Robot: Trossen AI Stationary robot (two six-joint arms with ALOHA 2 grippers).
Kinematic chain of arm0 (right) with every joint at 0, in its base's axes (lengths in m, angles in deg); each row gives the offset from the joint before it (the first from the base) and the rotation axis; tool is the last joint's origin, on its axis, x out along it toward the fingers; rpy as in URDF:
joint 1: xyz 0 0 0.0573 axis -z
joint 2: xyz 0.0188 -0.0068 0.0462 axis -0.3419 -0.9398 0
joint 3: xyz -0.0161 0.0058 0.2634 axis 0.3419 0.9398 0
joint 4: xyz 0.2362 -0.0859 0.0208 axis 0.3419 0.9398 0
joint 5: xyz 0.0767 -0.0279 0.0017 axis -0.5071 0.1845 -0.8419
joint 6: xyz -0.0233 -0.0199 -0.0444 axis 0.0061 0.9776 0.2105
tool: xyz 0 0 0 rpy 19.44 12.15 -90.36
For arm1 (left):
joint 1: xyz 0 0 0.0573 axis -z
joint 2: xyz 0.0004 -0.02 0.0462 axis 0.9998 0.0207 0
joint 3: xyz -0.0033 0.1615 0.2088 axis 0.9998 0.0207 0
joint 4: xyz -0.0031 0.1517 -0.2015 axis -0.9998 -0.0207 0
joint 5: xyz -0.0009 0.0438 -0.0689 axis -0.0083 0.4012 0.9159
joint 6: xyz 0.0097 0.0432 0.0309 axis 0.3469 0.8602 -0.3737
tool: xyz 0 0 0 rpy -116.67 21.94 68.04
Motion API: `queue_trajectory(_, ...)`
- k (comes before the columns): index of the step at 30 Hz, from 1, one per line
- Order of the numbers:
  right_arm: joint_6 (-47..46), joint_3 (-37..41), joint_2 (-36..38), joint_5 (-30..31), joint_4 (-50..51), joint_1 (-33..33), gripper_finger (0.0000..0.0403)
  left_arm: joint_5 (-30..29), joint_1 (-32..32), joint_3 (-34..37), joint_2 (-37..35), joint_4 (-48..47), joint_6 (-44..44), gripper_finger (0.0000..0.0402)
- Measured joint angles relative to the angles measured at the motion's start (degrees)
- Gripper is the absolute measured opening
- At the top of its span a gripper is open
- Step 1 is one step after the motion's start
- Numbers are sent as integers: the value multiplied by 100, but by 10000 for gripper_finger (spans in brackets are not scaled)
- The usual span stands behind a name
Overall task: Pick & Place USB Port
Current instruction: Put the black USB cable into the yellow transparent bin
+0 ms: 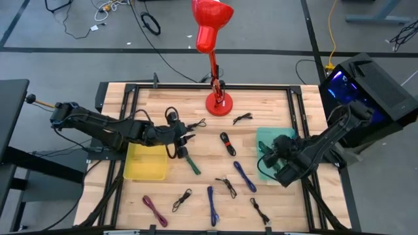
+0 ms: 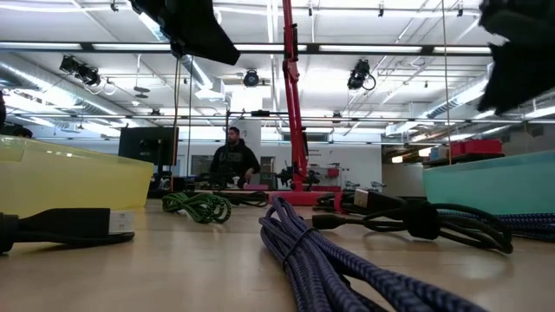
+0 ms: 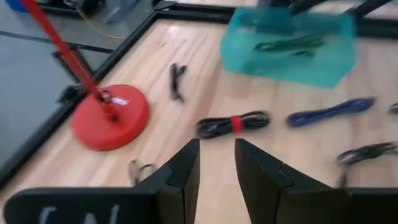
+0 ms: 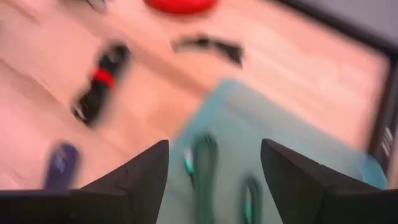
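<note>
Blue braided cable point(image 2: 321, 260) lies closest to your low camera, running across the wood toward the lens, with a black plug point(image 2: 65, 227) to its left in front of the yellow bin point(image 2: 74, 178).

Your right gripper point(image 4: 214, 168) hangs over the teal bin point(image 1: 264, 138) at the table's right side, its fingers spread wide with nothing between them. Below it, in the right wrist view, dark green cables point(image 4: 202, 162) lie inside that bin, so at least part of the sorting looks done there.

Your left gripper point(image 3: 216, 163) sits near the middle of the table, beside the yellow bin's far corner, fingers parted by a narrow gap and empty. A green cable point(image 1: 189, 160) lies just next to it on the wood. The yellow bin is empty.

Most of the work seems to be ahead of you. Loose on the table are a black cable with a red band point(image 1: 227, 143), a purple-red cable point(image 1: 155, 210), two blue cables point(image 1: 211, 204) and several thin black ones, one of them near the red lamp base point(image 1: 219, 104). Neither gripper holds a cable now, so your next pick has yet to begin.
</note>
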Motion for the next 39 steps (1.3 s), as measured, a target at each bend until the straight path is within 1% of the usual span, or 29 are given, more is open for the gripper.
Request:
queue_trajectory(3,727,0,176,570,-541,111,253,-252,-199,4,208,-415,258,107)
queue_trajectory(6,1807,0,346,1150,-1413,239,250,-183,-580,3,522,-527,524,107)
queue_trajectory(8,2634,0,439,1406,-2151,322,249,-24,-949,6,746,-625,594,107)
queue_trajectory(10,3549,0,473,1459,-2945,407,249,417,-1403,4,953,-618,605,107)
queue_trajectory(14,5229,0,465,1271,-4399,501,249,1676,-2144,4,1401,-752,703,107)
queue_trajectory(15,5533,-2,456,1196,-4692,521,249,1870,-2260,4,1483,-772,729,107)
queue_trajectory(17,5961,0,449,1138,-4985,548,249,2004,-2401,4,1650,-763,812,108)
queue_trajectory(20,6237,-2,449,1150,-5111,616,249,2131,-2510,9,1813,-688,957,116)
queue_trajectory(24,6271,155,450,1140,-5220,755,249,2158,-2547,4,1903,-439,1127,143)
queue_trajectory(30,6285,472,446,793,-5448,1098,249,2113,-2670,4,1901,-142,1091,187)
queue_trajectory(33,6442,515,444,662,-5626,1237,249,2209,-2679,-2,2008,99,1071,196)
queue_trajectory(39,6715,551,444,378,-5898,1324,249,2185,-2739,-143,2573,8,1073,197)
